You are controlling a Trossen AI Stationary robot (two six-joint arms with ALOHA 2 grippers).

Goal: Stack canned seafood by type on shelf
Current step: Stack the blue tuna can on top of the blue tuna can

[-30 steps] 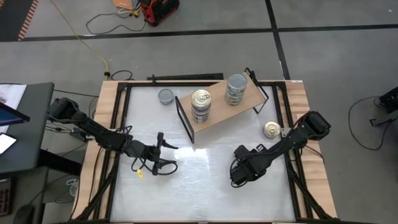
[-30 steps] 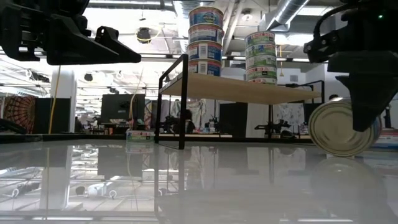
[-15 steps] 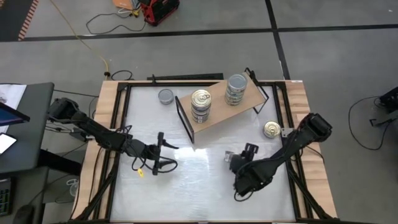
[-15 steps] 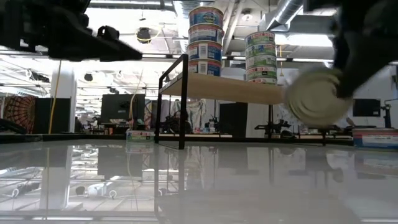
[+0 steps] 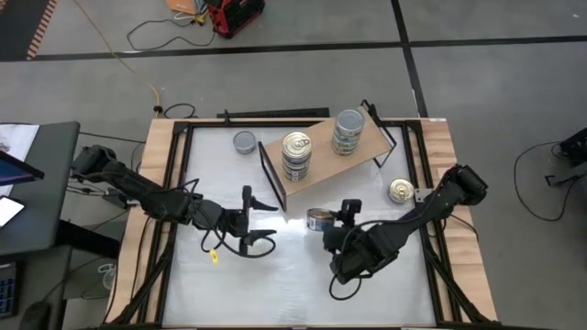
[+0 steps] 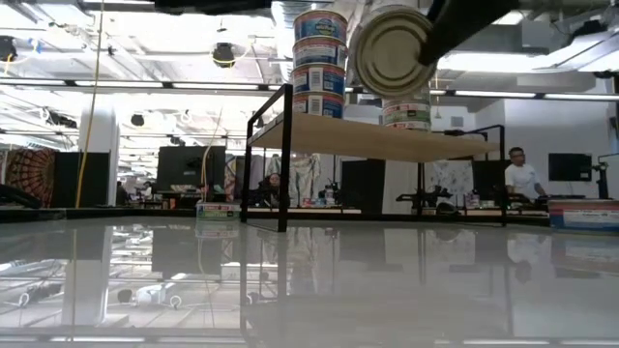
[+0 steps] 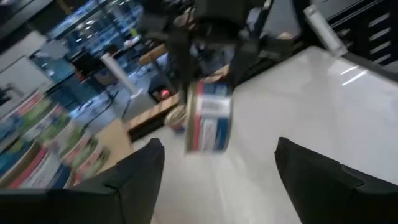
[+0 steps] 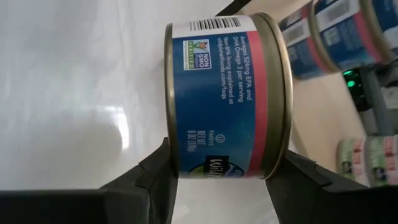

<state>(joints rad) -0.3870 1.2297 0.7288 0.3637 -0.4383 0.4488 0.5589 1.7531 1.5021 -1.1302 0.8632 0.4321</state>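
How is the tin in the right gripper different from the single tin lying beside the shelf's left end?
The held tin is lifted off the table and tipped on its side between the right gripper; the lone tin sits flat on the white tabletop, untouched. The held tin shows a blue and red label; the lone tin shows a grey top. Both are low and round.

Surroundings beyond the work in hand

White tabletop glossy, edged by wooden side rails; grey concrete floor around it, crossed by dark tape lines; red device with trailing cable beyond the table's far edge; dark side desk to the left; a seated person visible at right in the room behind.
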